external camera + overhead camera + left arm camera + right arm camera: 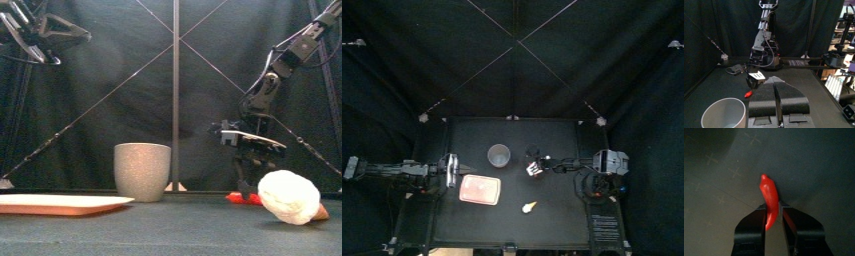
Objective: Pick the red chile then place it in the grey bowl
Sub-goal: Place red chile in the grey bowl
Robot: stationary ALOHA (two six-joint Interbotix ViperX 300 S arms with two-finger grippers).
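Note:
The red chile [767,195] lies on the black table to the right of the grey speckled cup [142,170], and its lower half sits between my right gripper's [772,206] jaws, which are shut on it. From the front the chile [243,198] rests at table level under the right gripper [243,186]. From above, the right gripper [533,167] is right of the cup [498,153]. My left gripper [777,88] rests shut at the table's left side, holding nothing, with the cup [724,113] close beside it and the chile [749,93] beyond.
A flat pink tray [480,188] lies at the front left of the cup. A white and tan toy food [529,207] sits near the front, right of the tray; it stands large in the front view [291,195].

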